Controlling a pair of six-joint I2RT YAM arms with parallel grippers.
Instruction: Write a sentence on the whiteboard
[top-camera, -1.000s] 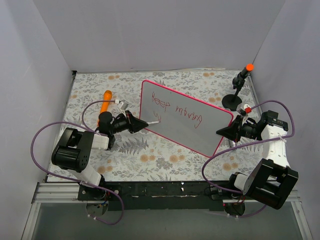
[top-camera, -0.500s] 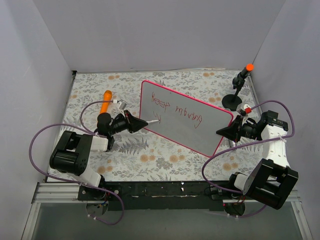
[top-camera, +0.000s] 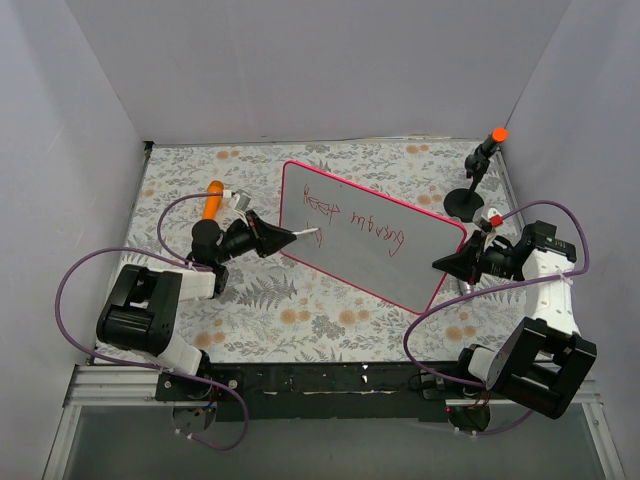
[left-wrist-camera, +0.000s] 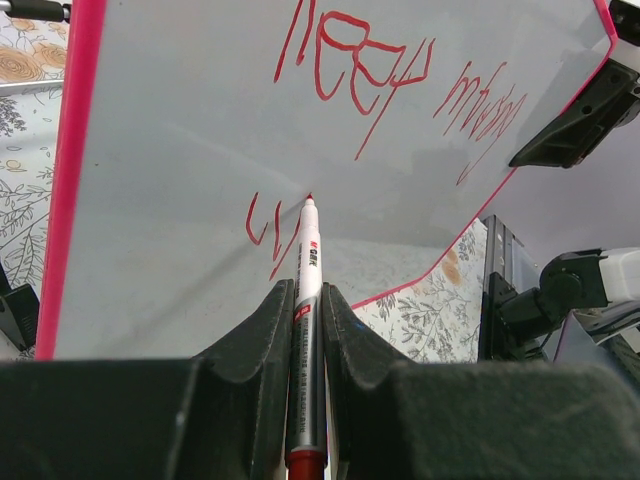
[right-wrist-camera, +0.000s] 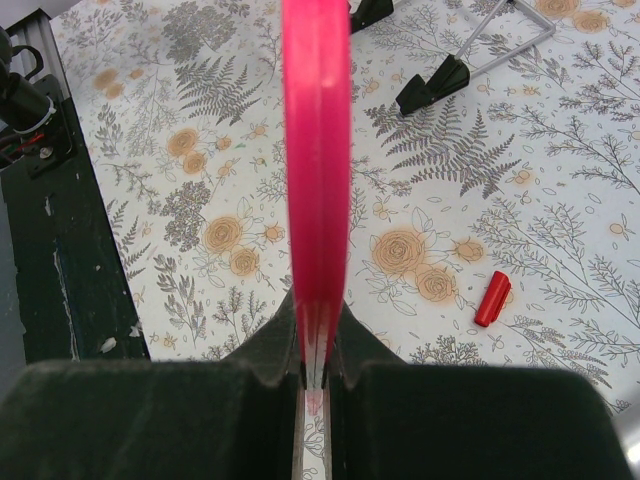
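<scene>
The whiteboard (top-camera: 385, 275) stands tilted mid-table, glossy white with a pink-red frame. Its edge runs up the right wrist view (right-wrist-camera: 316, 150), where my right gripper (right-wrist-camera: 318, 320) is shut on it; from above that gripper (top-camera: 442, 265) sits at the board's right edge. The sentence (top-camera: 355, 225) is red handwriting, one full line (left-wrist-camera: 380, 75) and a short start of a second (left-wrist-camera: 262, 225). My left gripper (top-camera: 290, 240) (left-wrist-camera: 305, 292) is shut on a white-barrelled red marker (left-wrist-camera: 307, 255), whose tip touches the board at the end of the second-line strokes.
An orange object (top-camera: 212, 200) lies behind the left gripper. A black stand (top-camera: 463, 203) with an orange tip (top-camera: 498, 134) rises at the back right. The red marker cap (right-wrist-camera: 491, 298) lies on the floral cloth. The board's black feet (right-wrist-camera: 432, 85) rest there too.
My left gripper with the marker has shifted slightly toward the back along the board's left part. The right gripper and board have held still.
</scene>
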